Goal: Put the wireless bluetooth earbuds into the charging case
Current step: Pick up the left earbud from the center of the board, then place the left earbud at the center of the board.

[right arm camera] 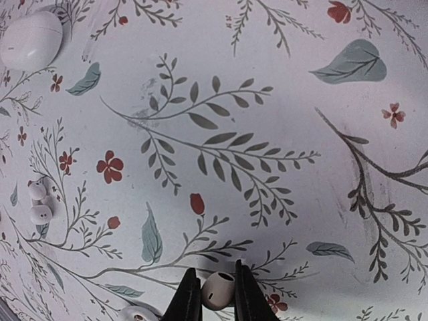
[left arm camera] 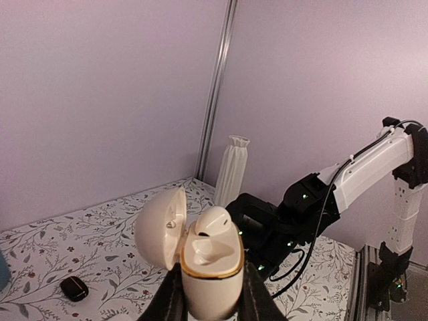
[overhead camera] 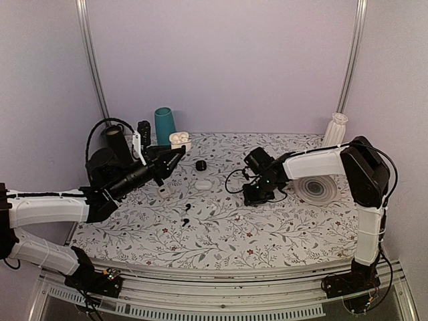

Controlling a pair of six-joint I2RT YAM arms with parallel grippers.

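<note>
Clamped in the left claw (left arm camera: pixel 210 294), the charging case (left arm camera: pixel 211 257): raised well above the worktop (overhead camera: pixel 281 231), upright, gripped by its lower body, hinged lid swung open to the left, a thin gold rim round the mouth. In the far hollow, a seated earbud (left arm camera: pixel 215 222), white, its rounded head standing proud; near hollow open to view. Across the worktop, the right claw (right arm camera: pixel 215 286) pointed down at the flowered surface, fingers (right arm camera: pixel 189 297) pressed to both sides of a loose earbud (right arm camera: pixel 218 289), also white and low over the surface; touching the worktop or just lifted, impossible to tell. Elsewhere under the right wrist: a white pebble case (right arm camera: pixel 30 40) in the upper left corner of that view, a white earbud lying at the left edge. From above, apart from either claw: two black earbuds (overhead camera: pixel 185 221) toward the middle front, a black case (overhead camera: pixel 200 165) behind them, a teal cup (overhead camera: pixel 165 124) at the back left, a white ribbed vase (overhead camera: pixel 335 128) at the back right, a white disc (overhead camera: pixel 315 189) beside the right arm.
</note>
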